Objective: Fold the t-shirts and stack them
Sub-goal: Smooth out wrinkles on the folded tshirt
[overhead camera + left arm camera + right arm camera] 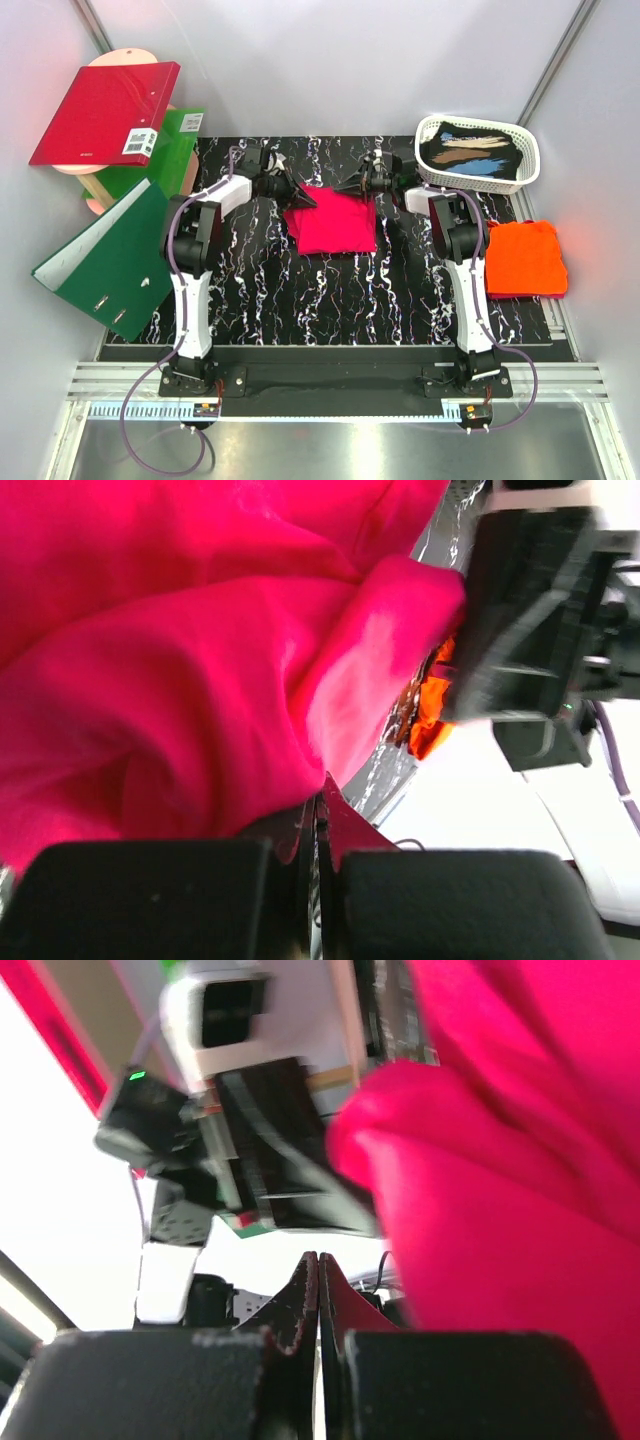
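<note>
Pink t-shirt (332,222): seen folded into a rough square on the black marbled table (400,290), near the middle, toward the far side. In the left wrist view the cloth (200,660) is shown bunched in soft folds.

Orange t-shirt (525,258): found lying flat at the right edge of the table, well apart from the pink one, just beside the right arm.

Left gripper (305,200): held at the far left corner of the pink shirt. The jaws are seen pressed together in the wrist view (320,805), tips at the edge of the cloth. Whether any cloth is pinched cannot be told.

Right gripper (347,188): held at the far edge of the pink shirt, facing the left one. The jaws are closed (318,1280); the tips are seen just beside the cloth, with nothing visible between them.

Also noted: a white basket (428,137) holding cloth at the far right; a red binder (105,112) and a green binder (105,258) at the left.
</note>
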`<action>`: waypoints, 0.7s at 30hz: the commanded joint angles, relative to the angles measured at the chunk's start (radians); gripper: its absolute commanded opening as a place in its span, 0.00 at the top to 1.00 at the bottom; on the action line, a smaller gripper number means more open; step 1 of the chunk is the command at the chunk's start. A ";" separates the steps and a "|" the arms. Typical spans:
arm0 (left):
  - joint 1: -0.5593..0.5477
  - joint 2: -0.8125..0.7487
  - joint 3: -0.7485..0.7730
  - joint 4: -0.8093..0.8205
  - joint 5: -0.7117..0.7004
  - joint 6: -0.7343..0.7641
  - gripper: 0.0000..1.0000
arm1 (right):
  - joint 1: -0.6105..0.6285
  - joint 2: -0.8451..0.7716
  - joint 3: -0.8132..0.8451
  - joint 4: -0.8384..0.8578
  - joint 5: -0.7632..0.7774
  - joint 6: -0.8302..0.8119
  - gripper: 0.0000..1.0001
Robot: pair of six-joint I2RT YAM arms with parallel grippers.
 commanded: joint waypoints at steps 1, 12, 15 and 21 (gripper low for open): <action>-0.001 0.033 0.045 0.097 0.054 -0.052 1.00 | -0.003 -0.051 0.064 -0.029 -0.007 -0.066 1.00; 0.001 0.118 0.221 -0.139 -0.138 0.052 1.00 | -0.018 -0.040 0.211 -0.768 0.282 -0.541 1.00; 0.002 0.140 0.264 -0.193 -0.178 0.081 1.00 | -0.023 -0.030 0.247 -0.876 0.376 -0.595 1.00; 0.007 0.187 0.336 -0.297 -0.216 0.129 1.00 | -0.032 -0.022 0.304 -1.040 0.588 -0.693 1.00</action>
